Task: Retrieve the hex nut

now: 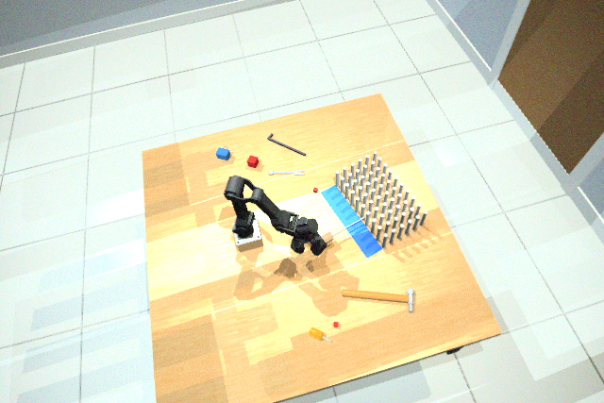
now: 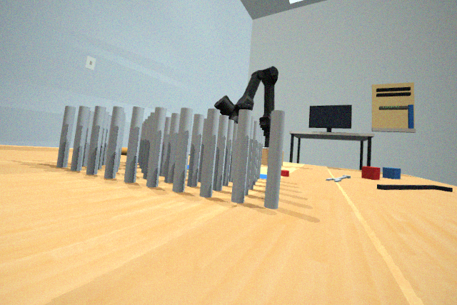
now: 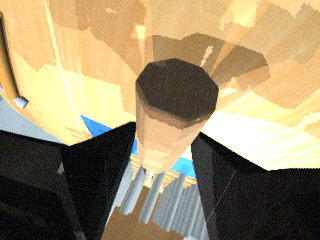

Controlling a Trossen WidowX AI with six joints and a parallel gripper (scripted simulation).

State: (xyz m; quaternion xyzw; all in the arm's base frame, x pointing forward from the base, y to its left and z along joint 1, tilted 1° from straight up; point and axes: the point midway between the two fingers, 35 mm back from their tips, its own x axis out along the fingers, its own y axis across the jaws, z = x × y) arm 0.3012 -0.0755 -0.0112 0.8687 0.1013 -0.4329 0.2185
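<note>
My gripper (image 1: 326, 240) (image 3: 164, 132) is shut on the wooden handle (image 3: 172, 120) of a tool, in front of the field. The tool's thin pale rod (image 1: 347, 228) points over the blue taped strip (image 1: 367, 242); its far end appears near the front spacers in the top view. Its exact height and any contact cannot be told. The metal spacers (image 1: 383, 237) (image 2: 273, 161) stand upright in rows. The hex nut cannot be made out. In the wrist view, the handle's broad end faces the camera and hides much of the rod.
A black hooked bar (image 1: 288, 144) (image 2: 411, 186) and a wrench (image 1: 288, 173) (image 2: 338, 178) lie beyond the arm. Red (image 1: 252, 161) and blue (image 1: 223, 153) blocks lie nearby. A hammer (image 1: 376, 295) and yellow screwdriver (image 1: 316, 333) lie on the opposite side. Small red cubes (image 1: 315, 190) (image 1: 335, 324) also lie on the table.
</note>
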